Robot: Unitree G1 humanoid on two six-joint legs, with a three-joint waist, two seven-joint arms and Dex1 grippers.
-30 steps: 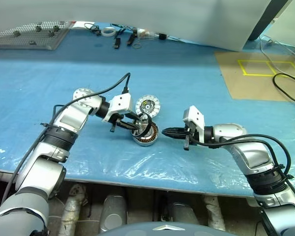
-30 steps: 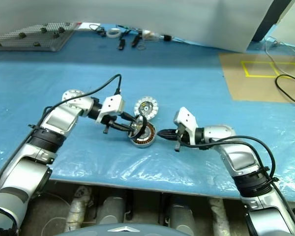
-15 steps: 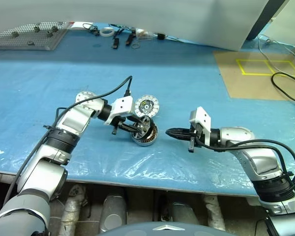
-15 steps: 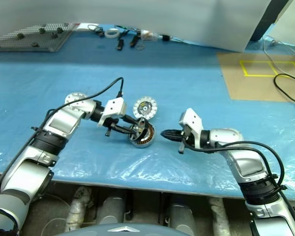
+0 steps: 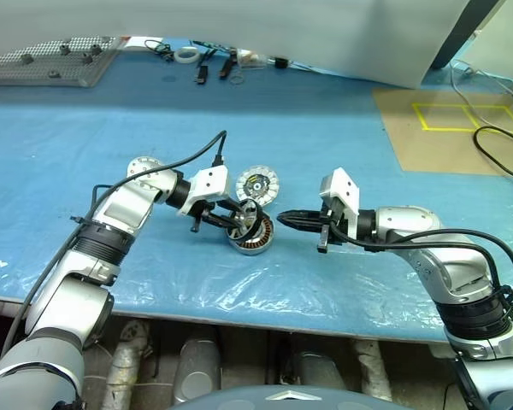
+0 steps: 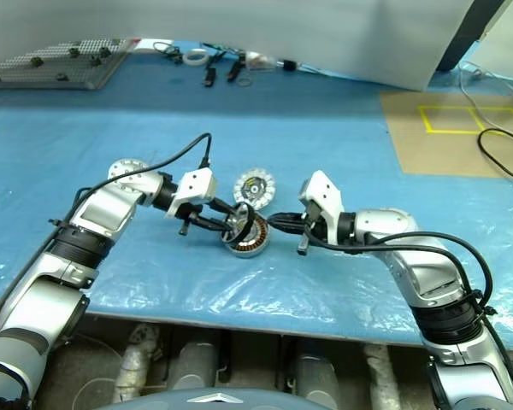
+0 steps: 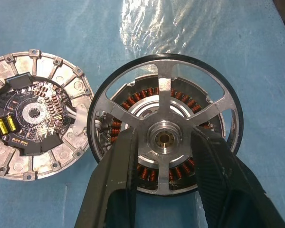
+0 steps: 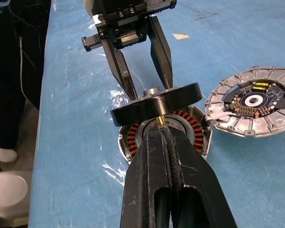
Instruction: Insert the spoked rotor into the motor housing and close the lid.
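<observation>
Left gripper point(image 7: 164, 156): pinched on the spoked rotor point(image 7: 165, 121), held tilted over the motor housing point(image 5: 255, 237).
Right gripper point(image 5: 282, 219): fingers pressed together, tip just beside the rotor.
Lid point(image 5: 257, 183): laid flat beside the housing.

You have the squat copper-wound metal motor housing point(image 5: 253, 235) at table centre. The spoked silvery metal rotor point(image 7: 165, 124) sits tilted just above its opening. The flat round silver lid point(image 5: 257, 183) lies just beyond, at twelve o'clock, apart from the housing.

spoked rotor point(image 7: 165, 102): 1 | motor housing point(image 5: 258, 240): 1 | lid point(image 7: 32, 114): 1
</observation>
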